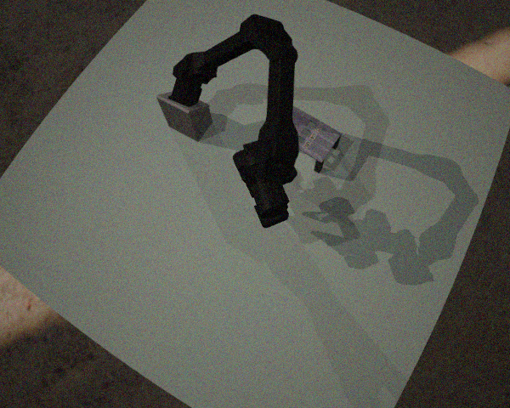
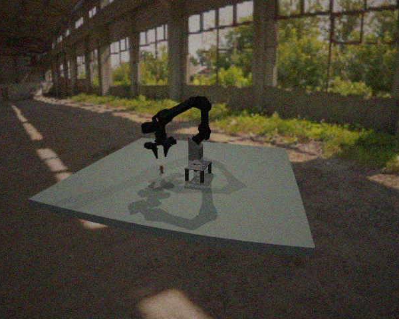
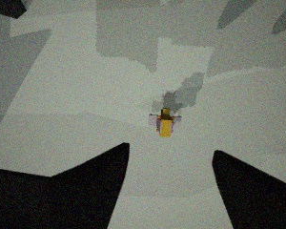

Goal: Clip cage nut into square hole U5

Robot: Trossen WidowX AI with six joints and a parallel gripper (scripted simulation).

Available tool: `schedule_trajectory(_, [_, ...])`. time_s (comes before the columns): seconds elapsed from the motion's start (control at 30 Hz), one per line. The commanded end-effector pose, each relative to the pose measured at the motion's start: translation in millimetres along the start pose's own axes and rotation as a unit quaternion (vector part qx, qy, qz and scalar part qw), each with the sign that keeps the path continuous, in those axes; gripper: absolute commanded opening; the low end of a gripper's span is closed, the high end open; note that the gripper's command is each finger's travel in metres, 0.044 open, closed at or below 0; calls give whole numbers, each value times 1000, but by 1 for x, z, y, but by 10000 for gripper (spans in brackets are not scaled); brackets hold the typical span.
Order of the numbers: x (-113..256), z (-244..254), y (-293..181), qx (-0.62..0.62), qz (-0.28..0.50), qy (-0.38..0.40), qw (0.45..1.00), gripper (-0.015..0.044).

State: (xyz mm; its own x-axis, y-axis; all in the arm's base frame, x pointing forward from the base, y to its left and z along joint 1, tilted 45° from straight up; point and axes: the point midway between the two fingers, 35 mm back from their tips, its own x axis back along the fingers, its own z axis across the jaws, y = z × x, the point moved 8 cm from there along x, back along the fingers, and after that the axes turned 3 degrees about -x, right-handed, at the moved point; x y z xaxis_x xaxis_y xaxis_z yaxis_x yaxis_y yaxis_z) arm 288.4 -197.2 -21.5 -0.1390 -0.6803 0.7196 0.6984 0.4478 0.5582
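Gripper (image 1: 276,219) (image 2: 161,157) (image 3: 171,153) is over the tabletop, fingers pointing down, partway open w/ a fair gap between the tips, nothing held. Cage nut (image 2: 161,169) (image 3: 165,125) stands on the table (image 1: 158,263) (image 2: 255,212) (image 3: 153,210), below the fingertips in the ext. view, apart from them. In the wrist view it's ahead of the gap, between the L and R tips side to side, orange-yellow body w/ a pale flange out each side and a darker bit at the far end. Top view: nut hidden, prob. under the hand, though the pic is dim & grainy so can't swear to it.

Rail plate (image 1: 316,139) (image 2: 199,165) sits up on short dark legs, nearer the table's top-right corner than its left corner in the top view; in the ext. view it's toward the back edge, to the right of the nut & well apart from it. Marks on top too small to read, so can't tell which hole is U5. Nut isn't in the plate.

Arm (image 1: 280,87) (image 2: 182,109) rises from a grey block (image 1: 184,118) (image 2: 195,151), set toward the upper-left edge of the table in the top view, nr the back edge in the ext. one. It bends over high, then drops to the hand. Arm shadows run toward the table's right edge in the top view, front edge in the ext. view.
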Motion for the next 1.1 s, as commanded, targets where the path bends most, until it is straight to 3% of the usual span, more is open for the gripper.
schedule_trajectory(0.0, [0, 0, -2, 0, 1, 2, 1000, 151])
schedule_trajectory(0.07, [0, 0, -2, 0, 1, 2, 1000, 120])
schedule_trajectory(0.4, [0, 0, -2, 0, 1, 2, 1000, 120])
schedule_trajectory(0.57, [-34, 0, -2, 0, 0, 2, 1000, 120])
schedule_trajectory(1.07, [-49, 0, -1, 0, 0, 3, 1000, 120])
